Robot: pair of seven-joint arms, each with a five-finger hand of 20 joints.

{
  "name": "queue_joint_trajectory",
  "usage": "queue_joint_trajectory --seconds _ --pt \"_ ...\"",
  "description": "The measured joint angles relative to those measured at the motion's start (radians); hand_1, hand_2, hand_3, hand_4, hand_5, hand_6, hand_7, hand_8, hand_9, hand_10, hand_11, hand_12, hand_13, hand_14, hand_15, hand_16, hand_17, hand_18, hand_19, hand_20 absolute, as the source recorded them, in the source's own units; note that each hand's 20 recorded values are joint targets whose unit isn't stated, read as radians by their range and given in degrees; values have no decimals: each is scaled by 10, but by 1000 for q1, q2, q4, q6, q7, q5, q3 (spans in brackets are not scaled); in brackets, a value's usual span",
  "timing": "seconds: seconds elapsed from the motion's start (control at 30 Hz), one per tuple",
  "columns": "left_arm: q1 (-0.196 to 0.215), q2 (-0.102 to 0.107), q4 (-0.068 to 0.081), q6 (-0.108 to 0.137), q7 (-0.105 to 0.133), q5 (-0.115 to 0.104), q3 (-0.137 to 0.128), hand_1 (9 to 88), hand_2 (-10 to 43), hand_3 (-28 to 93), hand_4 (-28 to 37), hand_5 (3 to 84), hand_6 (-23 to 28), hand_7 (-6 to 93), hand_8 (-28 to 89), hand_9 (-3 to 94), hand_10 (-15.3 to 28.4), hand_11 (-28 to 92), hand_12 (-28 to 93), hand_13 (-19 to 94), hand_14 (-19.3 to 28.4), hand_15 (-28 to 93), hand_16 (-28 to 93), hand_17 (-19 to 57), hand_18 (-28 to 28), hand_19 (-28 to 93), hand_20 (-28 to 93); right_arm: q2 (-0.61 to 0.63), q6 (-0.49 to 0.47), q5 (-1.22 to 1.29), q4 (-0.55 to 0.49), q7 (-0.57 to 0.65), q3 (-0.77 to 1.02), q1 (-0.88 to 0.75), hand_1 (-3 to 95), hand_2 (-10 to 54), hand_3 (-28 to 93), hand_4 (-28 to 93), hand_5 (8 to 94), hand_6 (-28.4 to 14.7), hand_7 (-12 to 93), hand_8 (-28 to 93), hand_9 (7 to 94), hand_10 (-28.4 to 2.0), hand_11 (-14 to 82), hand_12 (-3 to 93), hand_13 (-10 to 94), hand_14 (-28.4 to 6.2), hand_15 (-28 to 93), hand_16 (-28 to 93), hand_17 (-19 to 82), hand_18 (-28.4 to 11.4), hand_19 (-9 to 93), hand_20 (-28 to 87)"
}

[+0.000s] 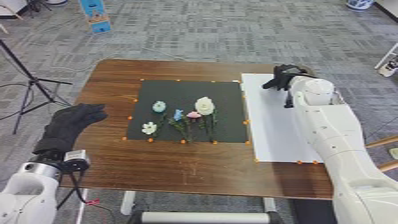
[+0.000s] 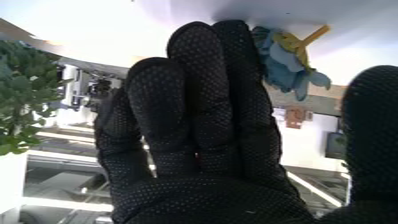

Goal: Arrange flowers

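In the head view, my right hand [image 1: 286,77] is over the far end of the white board [image 1: 275,122]. My left hand [image 1: 69,125] is at the table's left edge, fingers extended, holding nothing. On the black mat [image 1: 164,90] lie a pale blue flower [image 1: 159,106], a large white flower [image 1: 204,106], a pink flower [image 1: 193,115], a small blue flower [image 1: 179,115] and a small white flower [image 1: 149,128]. In the right wrist view, my right hand [image 2: 209,115] is open with straight fingers; a blue flower [image 2: 284,70] with a yellow part shows beside them, between fingers and thumb.
The brown wooden table [image 1: 169,165] surrounds the mat and board, with small orange markers along their edges. A black tripod [image 1: 33,80] stands left of the table. In the right wrist view, a leafy green plant [image 2: 22,95] is farther off.
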Motion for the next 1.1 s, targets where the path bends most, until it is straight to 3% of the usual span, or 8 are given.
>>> queue_joint_trajectory --seconds 0.17,0.3,0.53,0.7,1.1 --pt "-8 1 4 -2 -1 0 9 244 82 706 -277 546 32 185 -69 537 130 251 186 413 163 251 41 61 126 93 206 1 7 0 0 10 -10 -1 439 69 564 -185 781 1 289 -73 825 -136 362 304 675 -159 644 403 284 -265 744 643" --pt "-10 2 5 -3 -1 0 10 245 82 705 -277 545 32 184 -69 537 129 251 186 412 163 250 41 60 126 94 206 3 8 0 -3 9 -13 -3 485 63 555 -184 773 5 289 77 826 -126 375 306 677 -153 648 409 287 -262 748 640" --pt "-11 3 5 -4 -1 0 11 244 83 705 -277 545 32 184 -69 537 130 251 186 413 164 251 42 61 126 94 206 7 25 0 -14 -4 -19 -15 495 21 587 -151 798 4 288 149 838 -114 406 315 682 -153 682 424 291 -262 759 655" --pt "-11 3 5 -4 0 -1 9 244 83 706 -278 546 32 184 -69 537 130 250 186 414 164 251 42 60 126 94 206 35 117 1 -23 -12 -78 -29 480 10 614 -133 810 3 288 167 843 -114 422 320 683 -155 702 434 293 -264 765 665" --pt "3 3 0 -3 -1 -1 -10 244 84 707 -278 548 33 183 -69 538 131 250 187 413 165 253 42 60 126 94 206 217 154 2 -266 40 -273 -67 472 3 629 -127 816 2 289 176 843 -117 433 323 683 -158 707 442 294 -265 767 671"
